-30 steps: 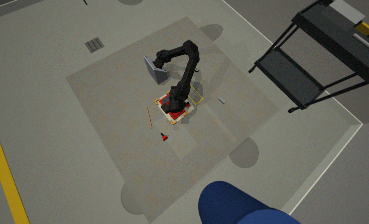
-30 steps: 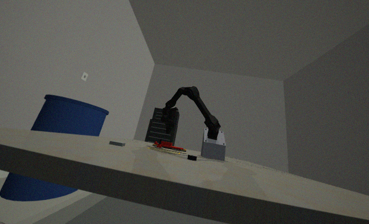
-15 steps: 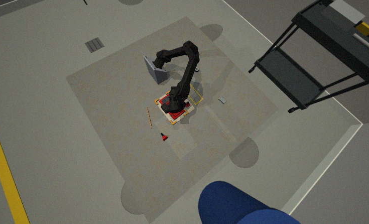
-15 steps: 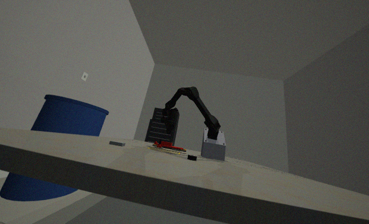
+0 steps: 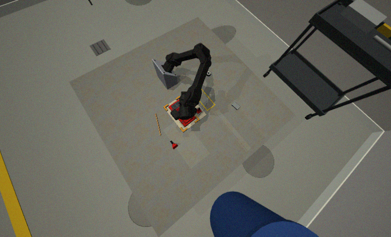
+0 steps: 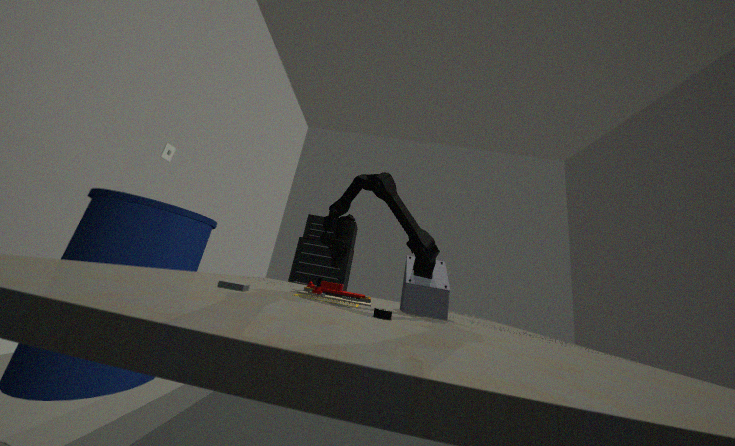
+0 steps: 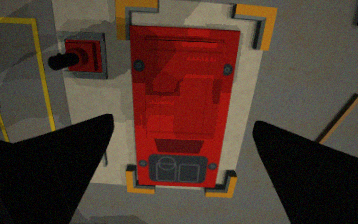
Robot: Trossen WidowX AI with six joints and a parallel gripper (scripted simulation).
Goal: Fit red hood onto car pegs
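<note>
Fingers of mine stand spread wide with nothing between them, 1 dark tip at 8 o'clock and the other at 4 o'clock in the wrist view, and my gripper [image 7: 184, 124] hangs above the car, clear of it.

Going left to right in that view: a yellow outline [image 7: 40, 70] is marked on the table at 9 o'clock. Just right of it a small red block with a black knob [image 7: 82, 55] sits on the pale jig plate [image 7: 87, 110]. At the center the red hood [image 7: 185, 85] lies over the chassis, framed by 4 orange corner brackets [image 7: 140, 182] of the jig. I can see 4 dark round spots near the hood's corners, 1 of them [image 7: 139, 65] at 11 o'clock; whether they are peg tops I cannot tell. A grey panel [image 7: 177, 169] shows at the hood's 6 o'clock end. An orange strip [image 7: 337, 117] lies on the table at 3 o'clock, well apart from the jig.

From the top camera my arm [image 5: 199, 70] covers most of the hood [image 5: 188, 120].
</note>
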